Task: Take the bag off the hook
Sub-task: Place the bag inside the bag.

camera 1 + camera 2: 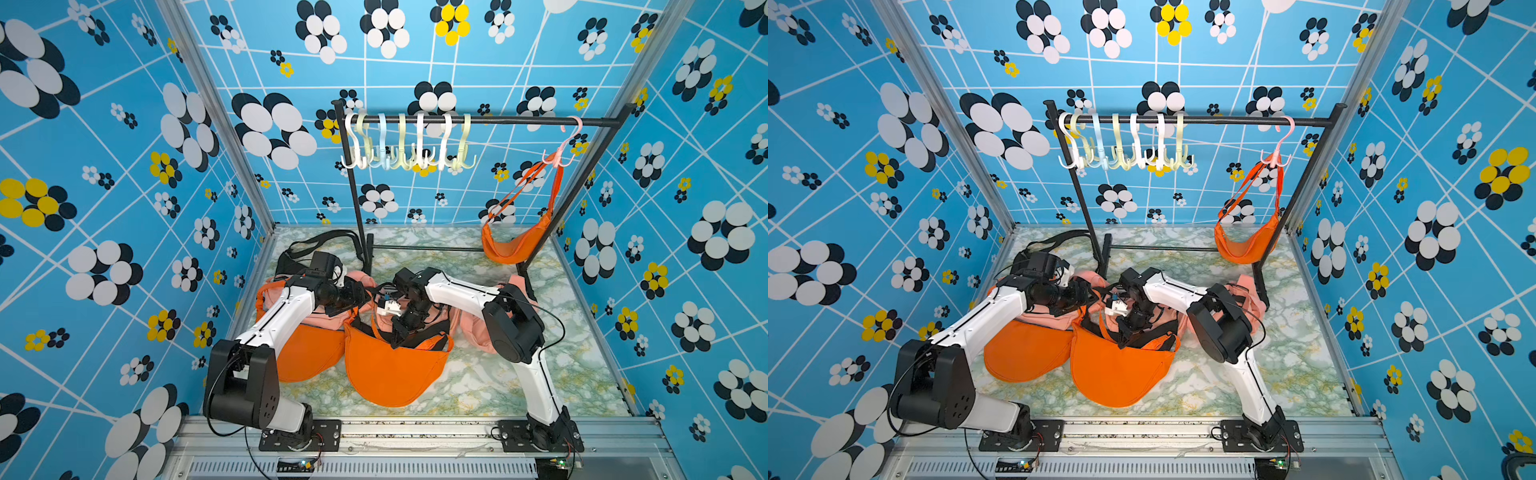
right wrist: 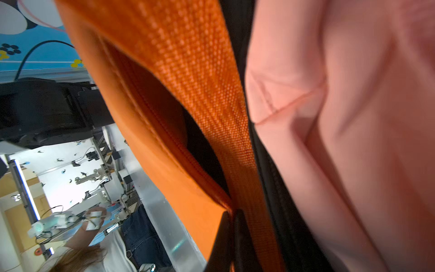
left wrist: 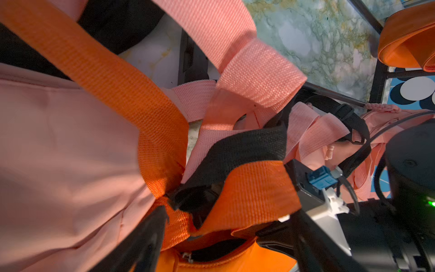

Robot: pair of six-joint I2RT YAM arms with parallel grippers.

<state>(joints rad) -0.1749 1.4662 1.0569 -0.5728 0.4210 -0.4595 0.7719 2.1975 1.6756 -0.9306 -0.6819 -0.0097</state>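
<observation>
Look to 2 o'clock in a top view for the hanging orange bag (image 1: 513, 245), slung by its strap on the pink hook (image 1: 561, 154) at the far right end of the black rail (image 1: 519, 121), clear of the table (image 1: 478, 382). Not yet lifted off, by the look of it. Low at centre, down among the loose bags (image 1: 390, 370): left gripper (image 1: 363, 293), fingers spread wide in its wrist view with orange webbing (image 3: 254, 193) lying slack between them, clamping nothing as far as can be seen; right gripper (image 1: 397, 336), fingers closed together amid the same bags, though impossible to say whether any cloth is pinched. From the right gripper, bag at about 2 o'clock and higher up, hook nearer 1 o'clock, both well apart from it. Long axis of the strap: from hook down toward 7 o'clock to the crescent body. Nearer on the right arm's side, so probably best reached by that arm, rising up and back, then raising the strap loop over the hook's upturned tip.
</observation>
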